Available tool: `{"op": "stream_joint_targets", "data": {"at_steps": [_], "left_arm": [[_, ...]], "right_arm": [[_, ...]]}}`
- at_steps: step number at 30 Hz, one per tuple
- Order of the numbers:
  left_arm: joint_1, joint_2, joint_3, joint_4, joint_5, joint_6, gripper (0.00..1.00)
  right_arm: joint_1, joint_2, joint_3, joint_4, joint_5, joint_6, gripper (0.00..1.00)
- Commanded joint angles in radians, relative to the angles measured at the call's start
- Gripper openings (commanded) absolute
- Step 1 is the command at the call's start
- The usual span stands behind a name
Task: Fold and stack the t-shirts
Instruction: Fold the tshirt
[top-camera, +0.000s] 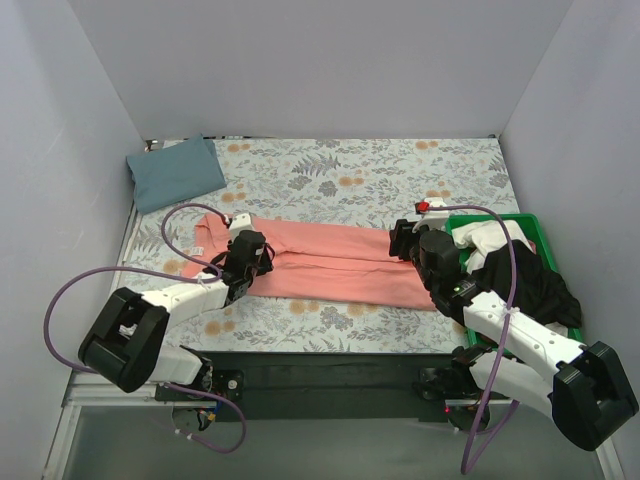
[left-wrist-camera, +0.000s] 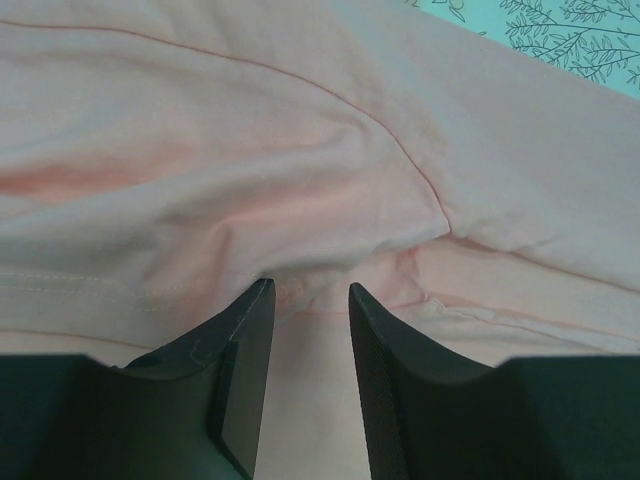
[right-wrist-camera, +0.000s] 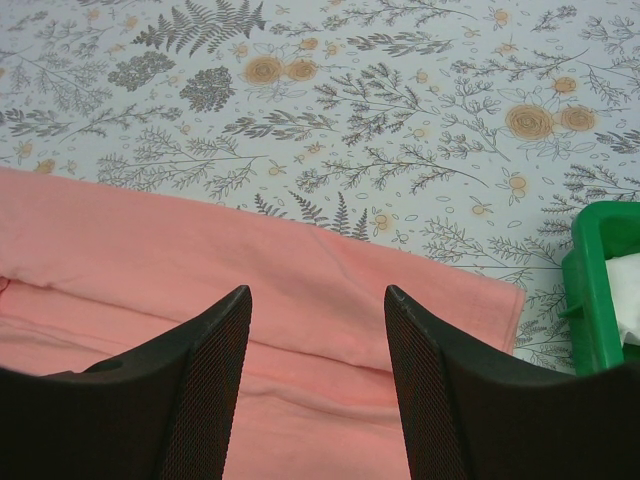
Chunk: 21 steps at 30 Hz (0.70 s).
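The coral-pink t-shirt (top-camera: 330, 262) is lying as a long strip across the middle of the worktop, left fingers (left-wrist-camera: 240, 345) narrowly apart at its sleeve end, right fingers (right-wrist-camera: 205, 375) wide apart over its hem end, where each should be pinching every layer squarely before folding across.

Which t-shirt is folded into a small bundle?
The blue-grey t-shirt, at the far left corner. The coral-pink t-shirt lies stretched out in a long strip instead.
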<state>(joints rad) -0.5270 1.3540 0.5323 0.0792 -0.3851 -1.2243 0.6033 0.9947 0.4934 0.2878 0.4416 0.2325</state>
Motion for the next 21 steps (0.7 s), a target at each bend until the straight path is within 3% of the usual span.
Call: {"op": "stream_joint_targets", "data": {"at_steps": [1,5,14,19,21], "left_arm": [[-0.004,0.007,0.028,0.004,-0.052,0.023,0.34],[-0.005,0.043,0.034,0.014,-0.057,0.034,0.27],[-0.019,0.088,0.046,0.027,-0.070,0.045,0.24],[-0.027,0.080,0.058,0.010,-0.072,0.048,0.00],[-0.031,0.073,0.073,-0.016,-0.069,0.040,0.00]], "right_arm": [[-0.005,-0.005,-0.006,0.027,0.008,-0.005,0.62],[-0.004,-0.008,-0.006,0.025,0.005,-0.004,0.62],[-0.004,-0.007,-0.006,0.027,0.005,-0.005,0.62],[-0.005,-0.005,-0.006,0.027,0.005,-0.007,0.62],[-0.005,-0.004,-0.004,0.025,0.005,-0.005,0.62]]}}
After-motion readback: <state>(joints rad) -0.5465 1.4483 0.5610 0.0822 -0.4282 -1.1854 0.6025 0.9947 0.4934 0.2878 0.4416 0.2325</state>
